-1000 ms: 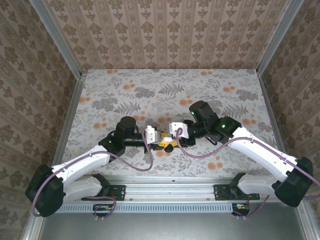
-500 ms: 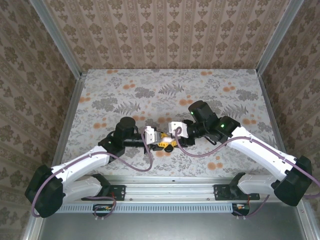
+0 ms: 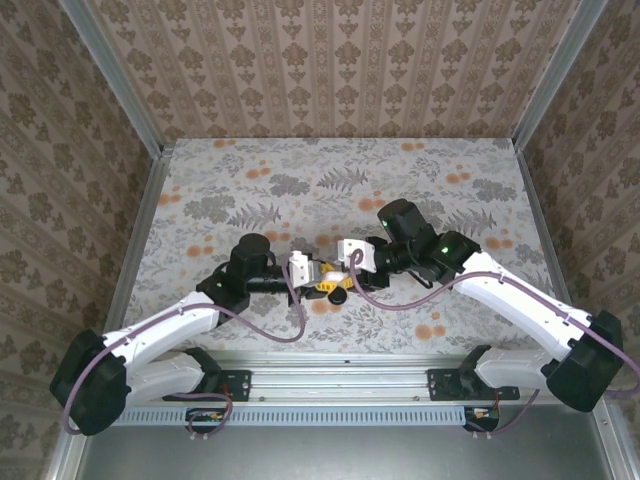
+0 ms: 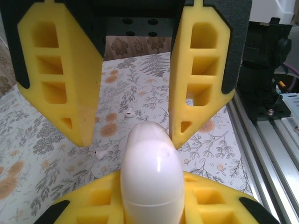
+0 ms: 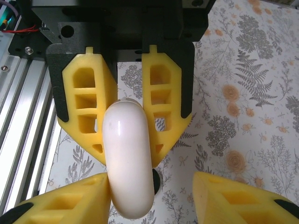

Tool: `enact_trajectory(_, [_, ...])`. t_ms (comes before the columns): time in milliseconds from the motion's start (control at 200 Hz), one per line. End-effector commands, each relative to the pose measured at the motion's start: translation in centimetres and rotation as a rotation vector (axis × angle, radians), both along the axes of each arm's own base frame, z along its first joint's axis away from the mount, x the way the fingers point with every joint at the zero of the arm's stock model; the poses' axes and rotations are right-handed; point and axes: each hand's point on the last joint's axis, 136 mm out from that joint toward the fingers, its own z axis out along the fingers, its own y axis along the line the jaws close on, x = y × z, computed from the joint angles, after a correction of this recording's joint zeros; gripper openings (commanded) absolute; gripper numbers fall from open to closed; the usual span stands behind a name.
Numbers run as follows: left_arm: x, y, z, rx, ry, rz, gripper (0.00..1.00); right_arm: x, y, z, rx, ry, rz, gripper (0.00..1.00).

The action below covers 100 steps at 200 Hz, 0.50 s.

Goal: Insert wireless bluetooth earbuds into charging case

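Left wrist view: the left pincer [image 4: 152,186] is closed on the white case [image 4: 152,172], with a yellow finger pressed against each side of it. The case is held clear of the surface [image 4: 219,149], its rounded end pointing away from the camera. A thin seam crosses the case near the lower end. Facing it is the right pincer [image 4: 128,140], whose two yellow fingers stand wider apart than the case, so it is open. The rounded tip of the case sits low in the gap between them.

Two small white earbuds lie on the flowered surface beyond the case. One [image 4: 130,112] lies farther off, and the other [image 4: 99,154] lies nearer and to the left. Both are well apart from the case and from the fingers. A metal rail [image 4: 261,140] runs along the right edge of the surface.

Right wrist view: the case lies just beside one right finger and may touch it, while the other finger stands well clear.

Top external view: both arms meet near the middle of the surface, towards its near edge.
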Motion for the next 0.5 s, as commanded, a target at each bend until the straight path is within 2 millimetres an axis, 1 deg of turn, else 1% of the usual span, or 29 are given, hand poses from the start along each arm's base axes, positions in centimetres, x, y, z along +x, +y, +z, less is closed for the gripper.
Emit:
enact_trajectory(0, [-1.2, -0.1, 0.7, -0.033, 0.007, -0.058, 0.19, 2.5, 0.0, 2.8, 0.058, -0.088, -0.065, 0.49])
enact_trajectory(225, [-0.8, 0.2, 0.6, -0.042, 0.001, -0.032, 0.19, 3.8, -0.8, 3.3, 0.068, -0.104, -0.102, 0.49])
enact_trajectory(355, [-0.7, 0.3, 0.7, -0.043, 0.003, -0.024, 0.19, 4.2, -0.9, 3.7, 0.091, -0.112, -0.111, 0.49])
enact_trajectory(495, [-0.5, 0.4, 0.8, -0.051, 0.003, -0.021, 0.18, 4.5, -0.8, 3.7, 0.100, -0.111, -0.110, 0.50])
